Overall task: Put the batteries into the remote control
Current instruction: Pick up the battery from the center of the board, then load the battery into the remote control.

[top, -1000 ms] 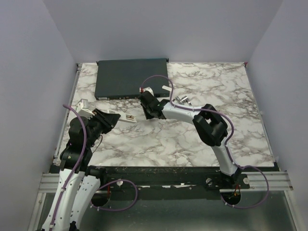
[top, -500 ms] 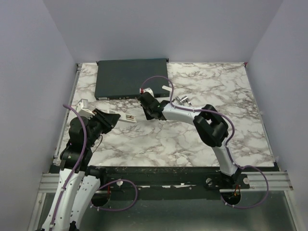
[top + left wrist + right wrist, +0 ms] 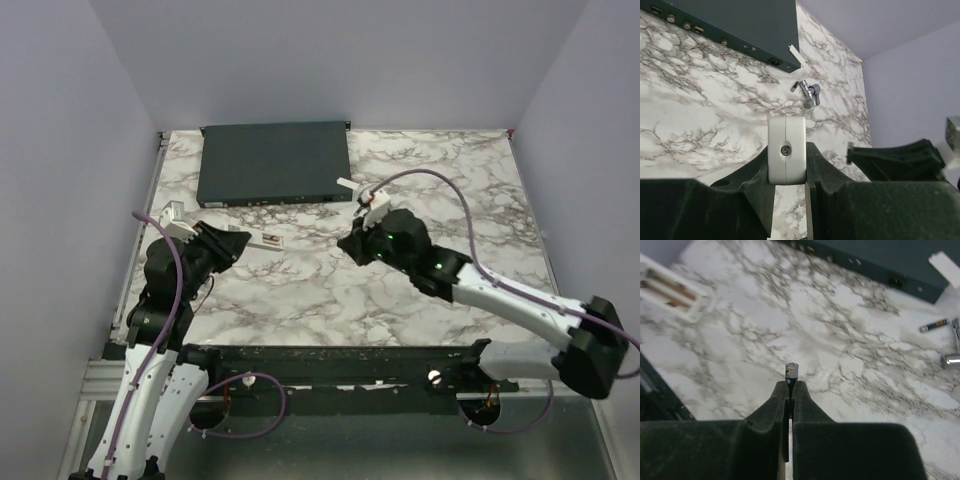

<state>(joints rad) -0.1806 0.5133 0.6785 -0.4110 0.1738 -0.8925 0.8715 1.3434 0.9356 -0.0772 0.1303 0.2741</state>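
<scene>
My left gripper (image 3: 236, 244) is shut on one end of the white remote control (image 3: 266, 240), holding it over the left part of the table. In the left wrist view, the remote's end (image 3: 786, 145) with a screw sits clamped between the jaws. The right wrist view shows the remote's open compartment (image 3: 671, 288) with reddish strips inside. My right gripper (image 3: 350, 245) (image 3: 791, 386) is shut on a slim dark battery (image 3: 792, 371) that sticks out past the fingertips, to the right of the remote. Another battery (image 3: 933, 325) lies on the marble.
A large flat dark-grey box (image 3: 272, 162) lies at the back. Near its right corner rests a small white cover piece (image 3: 345, 183) (image 3: 946, 261). Shiny metal parts (image 3: 807, 92) (image 3: 952, 352) sit on the table right of it.
The right gripper has shut on a battery and lifted it well above the table, still near the table's middle. The left gripper still holds the remote.
</scene>
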